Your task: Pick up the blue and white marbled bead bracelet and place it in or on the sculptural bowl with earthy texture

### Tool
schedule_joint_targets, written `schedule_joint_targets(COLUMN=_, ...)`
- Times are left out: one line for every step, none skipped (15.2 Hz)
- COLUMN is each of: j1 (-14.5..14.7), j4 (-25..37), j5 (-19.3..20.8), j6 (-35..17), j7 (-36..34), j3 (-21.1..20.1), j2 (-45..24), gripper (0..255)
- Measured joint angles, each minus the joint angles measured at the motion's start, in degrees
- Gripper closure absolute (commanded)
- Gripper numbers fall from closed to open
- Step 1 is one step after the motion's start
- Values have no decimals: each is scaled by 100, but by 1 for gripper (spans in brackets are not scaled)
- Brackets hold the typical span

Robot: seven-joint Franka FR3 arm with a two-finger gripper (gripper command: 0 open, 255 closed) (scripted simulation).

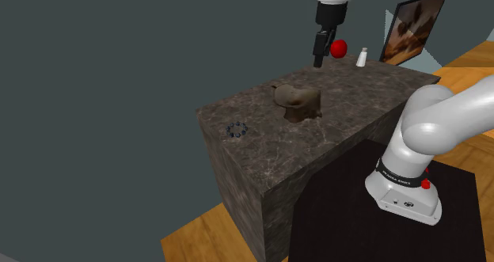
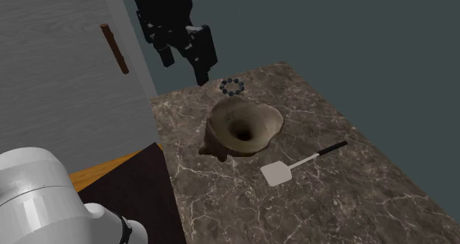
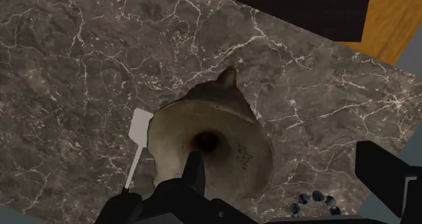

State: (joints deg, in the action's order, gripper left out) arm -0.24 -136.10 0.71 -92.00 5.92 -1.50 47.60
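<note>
Bracelet [image 1: 236,130] lies flat, a round ring with no long axis, near the bench [image 1: 356,102] edge; bare marble separates it from the bowl [image 1: 297,102]; gripper [image 1: 320,55] above, fingers apart, empty.

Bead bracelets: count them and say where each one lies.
1. The bead bracelet lies flat on the marbled counter near its edge, just apart from the brown bowl, on the side away from the white spatula. The bowl's dark hollow could hide another.
</note>
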Motion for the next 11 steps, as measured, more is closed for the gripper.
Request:
schedule_joint_targets(j1=0, j4=0, j5=0, j6=0, j7=0, j3=0, j2=0, gripper=0)
schedule_joint_targets(j1=9, j4=-16, j5=-21, j6=-62, j7=-34, j3=-30, j2=-49, gripper=0)
schedule_joint_targets(j1=21, j4=-38, j5=-51, j6=-170, j7=-83, j3=-72, j2=-141, gripper=0)
schedule_joint_targets(j1=37, j4=-70, j5=-89, j6=-313, j7=-148, j3=-129, j2=-257, gripper=0)
schedule_joint_targets(j1=51, j4=-129, j5=-123, j6=-495, j7=-210, j3=-183, j2=-387, gripper=0)
schedule_joint_targets(j1=69, j4=-153, j5=-162, j6=-655, j7=-283, j3=-249, j2=-525, gripper=0)
schedule_joint_targets(j1=87, j4=-119, j5=-201, j6=-846, j7=-366, j3=-326, j2=-752, gripper=0)
schedule_joint_targets(j1=107, j4=-120, j5=-238, j6=-975, j7=-445, j3=-394, j2=-882, gripper=0)
schedule_joint_targets(j1=115, j4=-141, j5=-260, j6=-1158, j7=-500, j3=-445, j2=-1048, gripper=0)
schedule_joint_targets(j1=118, j4=-101, j5=-273, j6=-1284, j7=-546, j3=-485, j2=-1213, gripper=0)
schedule_joint_targets(j1=133, j4=-141, j5=-299, j6=-1468, j7=-618, j3=-547, j2=-1361, gripper=0)
